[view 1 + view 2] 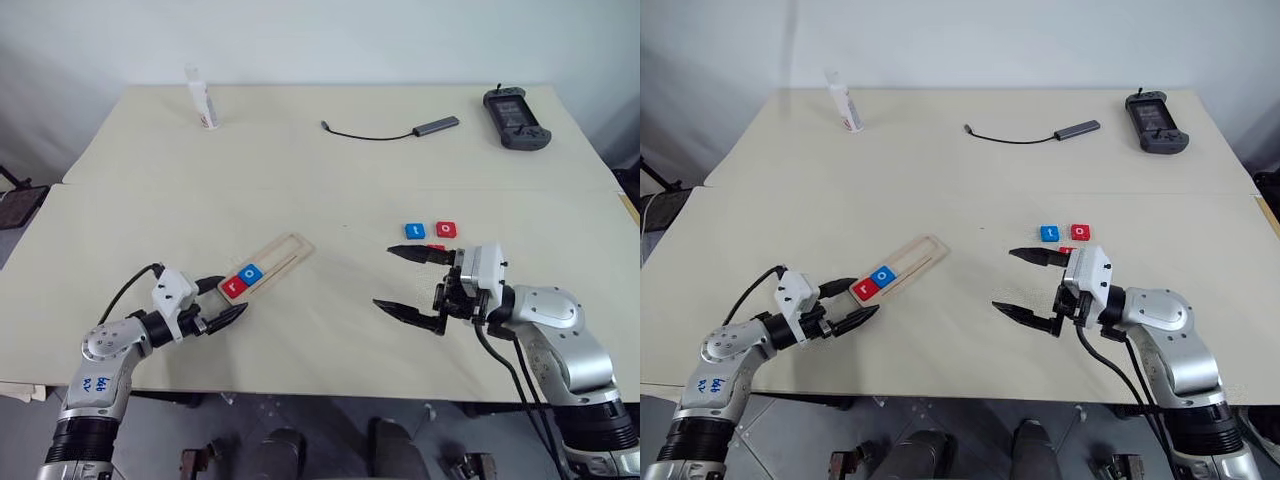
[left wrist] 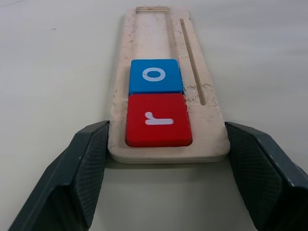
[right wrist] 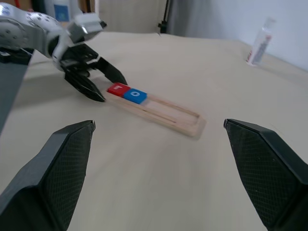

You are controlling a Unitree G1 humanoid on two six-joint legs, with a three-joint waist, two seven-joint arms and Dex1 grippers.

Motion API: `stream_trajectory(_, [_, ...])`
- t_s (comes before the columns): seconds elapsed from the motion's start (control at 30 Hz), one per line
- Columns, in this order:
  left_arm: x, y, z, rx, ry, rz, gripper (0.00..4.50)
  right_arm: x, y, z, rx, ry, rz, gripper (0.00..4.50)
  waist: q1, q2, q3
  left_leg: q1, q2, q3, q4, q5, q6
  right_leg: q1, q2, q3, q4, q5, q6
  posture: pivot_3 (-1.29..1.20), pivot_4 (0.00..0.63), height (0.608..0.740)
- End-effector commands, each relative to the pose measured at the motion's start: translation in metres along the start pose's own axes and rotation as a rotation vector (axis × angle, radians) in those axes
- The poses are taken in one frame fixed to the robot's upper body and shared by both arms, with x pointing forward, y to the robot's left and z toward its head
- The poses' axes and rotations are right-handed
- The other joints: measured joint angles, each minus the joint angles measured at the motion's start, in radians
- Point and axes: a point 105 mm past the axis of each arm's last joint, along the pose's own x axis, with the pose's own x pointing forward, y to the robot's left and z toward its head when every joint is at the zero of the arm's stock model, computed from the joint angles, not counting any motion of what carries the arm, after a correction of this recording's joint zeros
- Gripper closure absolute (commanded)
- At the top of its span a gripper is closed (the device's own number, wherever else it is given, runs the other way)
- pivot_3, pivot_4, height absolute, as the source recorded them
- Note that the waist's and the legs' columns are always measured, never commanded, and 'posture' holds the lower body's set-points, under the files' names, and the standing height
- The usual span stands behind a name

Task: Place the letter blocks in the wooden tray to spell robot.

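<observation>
The letter blocks look like thin, stiff, light tiles with smooth faces, best pinched across two opposite edges: the red r (image 2: pixel 158 119) and blue o (image 2: pixel 155 75) already sit at the near end of the wooden tray (image 1: pixel 290 250), left of centre, while a blue tile (image 1: pixel 414 231) and two red tiles (image 1: pixel 446 229) lie loose right of centre. The tray seems light enough to skid, and the left gripper (image 1: pixel 228 301) brackets its end with fingers spread, touching or not I cannot tell. The right gripper (image 1: pixel 412 284) hangs wide open and empty just below the loose tiles

Silver-grey jointed metal arms with black ribbed cuffs, white wrist camera housings, black cables looping off each wrist, black textured pointed fingers (image 1: pixel 412 254), blue handwritten marking on left forearm
</observation>
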Motion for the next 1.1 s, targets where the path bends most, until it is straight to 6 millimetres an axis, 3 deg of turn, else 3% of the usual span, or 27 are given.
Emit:
stream_trajectory(0.03, [0.020, -0.012, 0.031, 0.111, -0.067, -0.116, 1.11, -0.013, -0.002, 0.008, -0.034, 0.013, -0.045, 0.00, 0.001, 0.000, 0.000, 0.000, 0.000, 0.000, 0.000, 0.000, 0.000, 0.000, 0.000, 0.000, 0.000, 0.000, 0.000, 0.00, 0.150, 0.740])
stream_trajectory(0.23, [0.064, -0.037, 0.050, 0.225, -0.078, -0.374, 1.11, -0.054, 0.007, -0.006, 0.015, 0.109, -0.218, 0.00, 0.003, 0.000, 0.000, -0.001, 0.000, 0.001, -0.001, 0.000, 0.000, -0.001, 0.000, 0.000, -0.001, 0.000, 0.000, 0.00, 0.150, 0.740])
stream_trajectory(0.4, [0.084, -0.051, 0.040, 0.279, -0.037, -0.540, 1.11, -0.080, 0.021, -0.011, 0.038, 0.167, -0.339, 0.00, -0.008, -0.001, 0.000, 0.000, 0.000, 0.005, -0.001, -0.001, 0.001, -0.002, 0.000, 0.001, -0.001, 0.000, 0.000, 0.00, 0.150, 0.740])
stream_trajectory(0.63, [0.103, -0.051, 0.040, 0.240, -0.051, -0.574, 1.11, -0.093, 0.031, -0.013, 0.052, 0.190, -0.424, 0.00, -0.003, -0.002, 0.001, 0.002, 0.001, 0.010, 0.000, -0.001, 0.001, -0.001, 0.001, 0.001, 0.000, 0.001, 0.002, 0.00, 0.150, 0.740])
stream_trajectory(0.67, [0.104, -0.051, 0.041, 0.238, -0.057, -0.573, 0.76, -0.094, 0.032, -0.013, 0.053, 0.188, -0.430, 0.00, -0.002, -0.002, 0.001, 0.002, 0.001, 0.010, 0.000, -0.001, 0.001, -0.001, 0.001, 0.001, 0.000, 0.001, 0.003, 0.00, 0.150, 0.740])
stream_trajectory(0.73, [0.106, -0.051, 0.042, 0.236, -0.064, -0.572, 0.08, -0.095, 0.033, -0.013, 0.054, 0.188, -0.442, 0.00, -0.003, -0.003, 0.002, 0.002, 0.001, 0.010, 0.000, -0.001, 0.001, -0.001, 0.000, 0.001, 0.000, 0.002, 0.003, 0.00, 0.150, 0.740])
stream_trajectory(0.9, [0.099, -0.038, 0.043, 0.246, -0.089, -0.521, 0.04, -0.114, 0.034, -0.011, 0.053, 0.204, -0.566, 0.00, -0.002, -0.003, 0.002, 0.002, 0.001, 0.010, 0.000, -0.001, 0.001, -0.001, 0.000, 0.001, -0.001, 0.002, 0.003, 0.00, 0.150, 0.740])
stream_trajectory(1.1, [0.055, -0.017, 0.037, 0.239, -0.127, -0.485, 0.04, -0.148, 0.037, -0.012, 0.091, 0.231, -0.751, 0.00, -0.008, -0.003, 0.001, 0.003, 0.003, 0.010, -0.001, -0.001, 0.001, -0.001, 0.001, 0.003, 0.000, 0.002, 0.003, 0.00, 0.150, 0.740])
